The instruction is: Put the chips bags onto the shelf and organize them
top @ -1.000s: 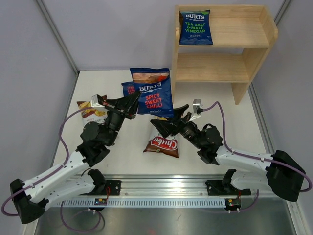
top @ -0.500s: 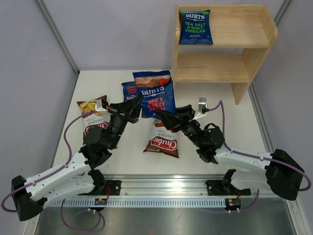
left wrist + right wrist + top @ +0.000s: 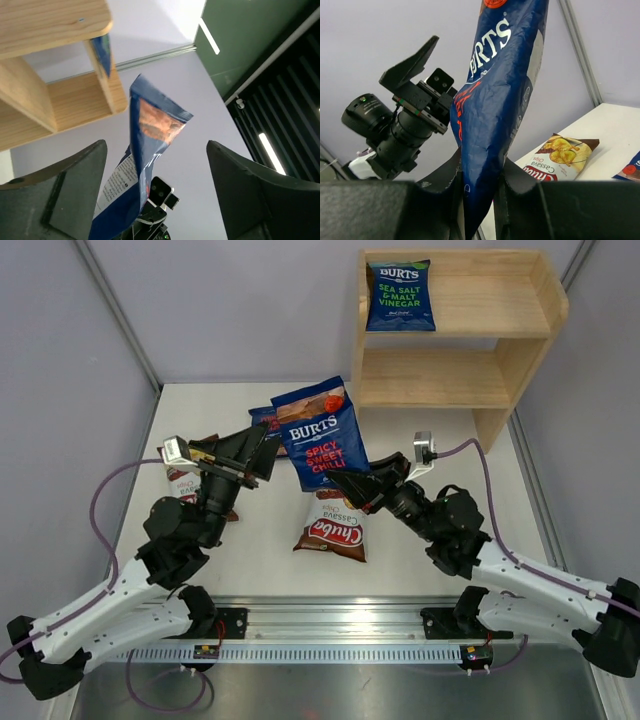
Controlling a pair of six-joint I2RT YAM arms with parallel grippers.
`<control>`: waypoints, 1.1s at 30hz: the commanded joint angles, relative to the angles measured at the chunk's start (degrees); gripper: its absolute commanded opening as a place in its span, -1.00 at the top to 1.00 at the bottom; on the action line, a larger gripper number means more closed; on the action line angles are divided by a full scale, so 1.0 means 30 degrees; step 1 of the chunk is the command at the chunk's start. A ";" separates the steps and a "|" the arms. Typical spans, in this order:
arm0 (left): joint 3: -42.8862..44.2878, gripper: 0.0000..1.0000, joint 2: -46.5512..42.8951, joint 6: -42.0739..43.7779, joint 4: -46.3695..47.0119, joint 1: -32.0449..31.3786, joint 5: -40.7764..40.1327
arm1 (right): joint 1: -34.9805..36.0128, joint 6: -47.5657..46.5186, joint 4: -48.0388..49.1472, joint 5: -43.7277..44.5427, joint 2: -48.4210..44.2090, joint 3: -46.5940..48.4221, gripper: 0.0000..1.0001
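A dark blue Burts "Spicy Sweet Chilli" chips bag (image 3: 320,438) hangs upright above the table, and my right gripper (image 3: 347,480) is shut on its lower edge. In the right wrist view the bag (image 3: 495,95) rises from between the closed jaws (image 3: 480,200). My left gripper (image 3: 257,454) stands open just left of the bag, not touching it; its view shows the bag (image 3: 142,150) between the spread fingers (image 3: 75,192). The wooden shelf (image 3: 440,377) stands at the back right with a Burts sea salt bag (image 3: 400,296) on its top tier.
A Chuba bag (image 3: 332,526) lies on the table under the held bag. A second Chuba bag (image 3: 183,480) lies partly under the left arm, also in the right wrist view (image 3: 560,155). Another blue Burts bag (image 3: 264,418) lies behind. Grey walls close in both sides.
The left gripper has opened, let go of the chilli bag and drawn back a little to the left. The right gripper has shut on the bag's bottom edge and now carries it.
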 commanded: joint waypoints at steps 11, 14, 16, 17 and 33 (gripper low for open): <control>0.8187 -0.98 0.0299 1.5445 -0.8880 0.1235 0.6307 | -0.4074 -0.0127 -1.6412 -1.1364 -0.1475 0.8392 0.82; 1.0590 -0.98 0.1265 1.8697 -1.2575 0.1235 0.8825 | -0.4103 -0.1652 -1.9581 -1.3590 -0.1299 1.0150 0.80; 1.1588 -0.98 0.1967 2.0024 -1.4256 0.1235 1.0488 | -0.4103 -0.2504 -2.0937 -1.4184 -0.1357 1.1144 0.80; 1.2259 -0.98 0.2232 2.0842 -1.5656 0.1293 1.0849 | -0.4132 -0.3205 -2.2163 -1.4186 -0.1386 1.1382 0.80; 1.0041 0.71 0.2764 1.9151 -1.3151 0.2406 2.1896 | -0.4132 -0.5496 -2.5016 -1.5417 -0.2030 1.2146 0.75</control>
